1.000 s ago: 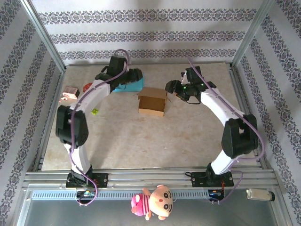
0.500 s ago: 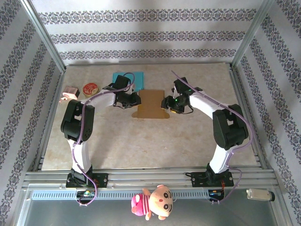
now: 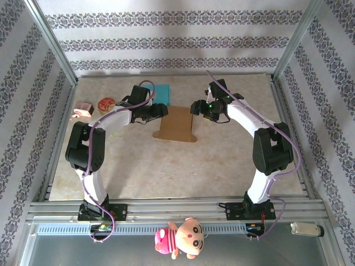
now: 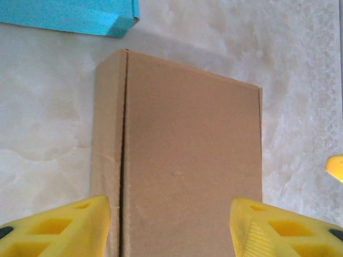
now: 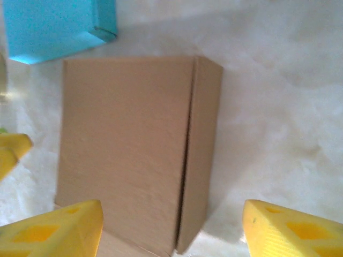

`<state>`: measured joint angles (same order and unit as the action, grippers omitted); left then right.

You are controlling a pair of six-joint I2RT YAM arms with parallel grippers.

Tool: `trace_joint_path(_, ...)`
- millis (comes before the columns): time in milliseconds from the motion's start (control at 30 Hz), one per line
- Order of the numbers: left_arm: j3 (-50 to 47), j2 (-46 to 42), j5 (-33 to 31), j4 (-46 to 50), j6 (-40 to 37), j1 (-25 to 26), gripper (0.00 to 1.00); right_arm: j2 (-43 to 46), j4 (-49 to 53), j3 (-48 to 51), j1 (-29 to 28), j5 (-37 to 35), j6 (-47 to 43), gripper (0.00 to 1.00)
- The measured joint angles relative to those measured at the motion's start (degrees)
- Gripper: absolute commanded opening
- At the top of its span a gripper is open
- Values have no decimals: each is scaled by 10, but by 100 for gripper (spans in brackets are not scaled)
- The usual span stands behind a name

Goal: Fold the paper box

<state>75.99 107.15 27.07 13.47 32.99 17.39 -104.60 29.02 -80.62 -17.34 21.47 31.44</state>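
A flat brown box (image 3: 177, 123) is lying mid-table (image 3: 166, 166), near a blue box (image 3: 162, 93), while the left gripper (image 3: 161, 111) and right gripper (image 3: 195, 106) are hovering at its sides, fingers apart, gripping nothing.

My top camera sits high behind my arm bases at 6 o'clock, looking down toward 12 over the whole pale marbled desk (image 3: 166, 166). Each wrist camera hangs close over the desk, looking steeply down past my left tool (image 4: 170, 225) or right tool (image 5: 171, 227). All three share the flat brown cardboard box (image 3: 176, 123), with the turquoise box (image 3: 162, 93) at about 11 o'clock of it.
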Motion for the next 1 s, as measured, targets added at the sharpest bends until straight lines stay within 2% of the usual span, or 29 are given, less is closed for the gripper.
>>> trace_joint_path(100, 2, 17, -1, -3, 0, -5, 59, -31, -12, -17, -1, 23, 5, 69)
trace_joint_path(167, 4, 37, 4, -3, 1, -6, 53, -57, -16, -20, -5, 37, 9, 66)
trace_joint_path(300, -4, 72, 36, -17, 8, -6, 24, -95, -17, -14, -17, 49, 16, 47)
trace_joint_path(333, -9, 73, 47, -29, 10, -6, 20, -100, -16, -10, -22, 50, 16, 42)
trace_joint_path(433, -31, 66, 55, -62, 14, -9, 18, -102, -21, 0, -27, 46, 15, 31)
trace_joint_path(500, -47, 59, 58, -80, 18, -10, 22, -100, -34, 9, -23, 54, 17, 29)
trace_joint_path(633, -69, 42, 58, -89, 27, -10, 50, -93, -81, 44, 0, 99, 18, 28)
trace_joint_path(733, -85, 24, 59, -88, 37, -13, 63, -87, -114, 74, 21, 142, 10, 27)
trace_joint_path(867, -87, 7, 70, -99, 46, -29, 70, -80, -149, 111, 51, 200, -18, 27)
trace_joint_path(1000, -76, 21, 112, -115, 56, -42, 72, -81, -187, 140, 83, 257, -26, 25)
